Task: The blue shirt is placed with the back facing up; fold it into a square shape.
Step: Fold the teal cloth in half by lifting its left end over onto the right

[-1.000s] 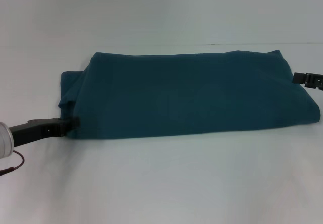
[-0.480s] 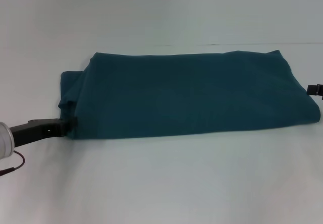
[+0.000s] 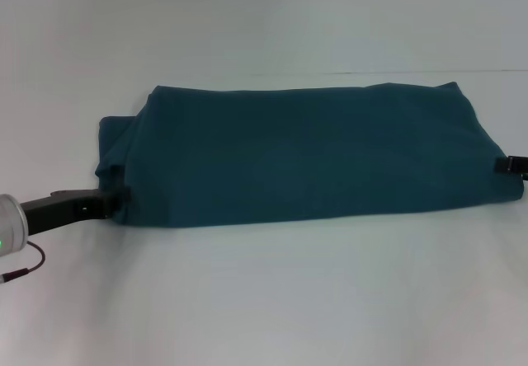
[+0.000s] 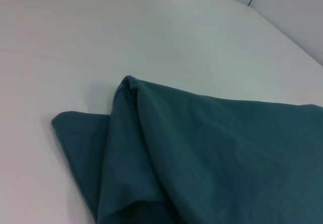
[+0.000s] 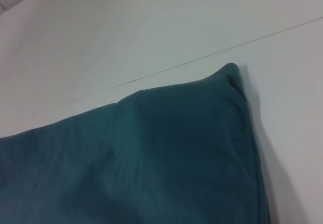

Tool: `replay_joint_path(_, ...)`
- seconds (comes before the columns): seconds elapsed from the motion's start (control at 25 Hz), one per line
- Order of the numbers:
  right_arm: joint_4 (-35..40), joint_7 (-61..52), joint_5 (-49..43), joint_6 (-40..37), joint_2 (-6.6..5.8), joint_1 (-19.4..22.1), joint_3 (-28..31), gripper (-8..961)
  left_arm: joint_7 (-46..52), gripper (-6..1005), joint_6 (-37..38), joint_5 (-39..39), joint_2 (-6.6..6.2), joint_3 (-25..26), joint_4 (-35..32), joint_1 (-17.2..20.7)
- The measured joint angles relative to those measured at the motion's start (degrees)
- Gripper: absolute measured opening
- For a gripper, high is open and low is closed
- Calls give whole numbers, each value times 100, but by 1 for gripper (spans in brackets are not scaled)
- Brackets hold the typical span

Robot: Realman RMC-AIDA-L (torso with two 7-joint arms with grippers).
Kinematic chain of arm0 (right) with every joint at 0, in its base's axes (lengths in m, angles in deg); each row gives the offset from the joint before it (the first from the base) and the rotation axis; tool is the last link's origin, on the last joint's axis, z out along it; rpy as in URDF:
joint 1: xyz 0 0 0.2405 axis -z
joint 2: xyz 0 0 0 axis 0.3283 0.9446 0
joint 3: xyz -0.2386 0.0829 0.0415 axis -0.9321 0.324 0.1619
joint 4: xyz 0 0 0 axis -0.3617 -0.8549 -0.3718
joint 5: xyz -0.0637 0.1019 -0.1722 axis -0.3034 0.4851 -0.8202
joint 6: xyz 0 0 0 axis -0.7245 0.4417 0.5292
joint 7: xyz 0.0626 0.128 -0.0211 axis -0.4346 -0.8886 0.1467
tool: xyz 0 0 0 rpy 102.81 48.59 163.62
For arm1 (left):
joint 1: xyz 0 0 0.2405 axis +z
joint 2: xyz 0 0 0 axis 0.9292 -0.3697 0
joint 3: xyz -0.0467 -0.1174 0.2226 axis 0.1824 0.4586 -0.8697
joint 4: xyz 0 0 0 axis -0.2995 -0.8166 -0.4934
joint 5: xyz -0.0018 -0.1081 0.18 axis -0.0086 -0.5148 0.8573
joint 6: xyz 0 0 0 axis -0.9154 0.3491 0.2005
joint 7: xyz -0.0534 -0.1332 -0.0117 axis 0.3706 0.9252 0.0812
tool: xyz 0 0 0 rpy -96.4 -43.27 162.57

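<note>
we see the blue shirt [image 3: 305,156] folded into a long band, lying on the white table [image 3: 264,300]. our left gripper [image 3: 114,202] touches its near left corner, our right gripper [image 3: 513,166] its right edge; whether their jaws pinch cloth we cannot tell.

Head cam looks forward and down, fairly far back, taking in the whole blue shirt [image 3: 305,156]. Both wrist cams sit close over opposite ends, roughly 9 and 3 o'clock, probably sharing only its middle.
</note>
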Motion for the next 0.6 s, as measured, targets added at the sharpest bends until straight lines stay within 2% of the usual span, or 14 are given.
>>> replay_joint_path(0.28, -37, 8, -6, 78, 41, -18, 0, 713, 0, 20, -67, 0, -1, 0, 4, -9)
replay_joint_path(0.6, -25, 90, 2, 66, 115, -10, 0, 547, 0, 24, -79, 0, 3, 0, 12, -7)
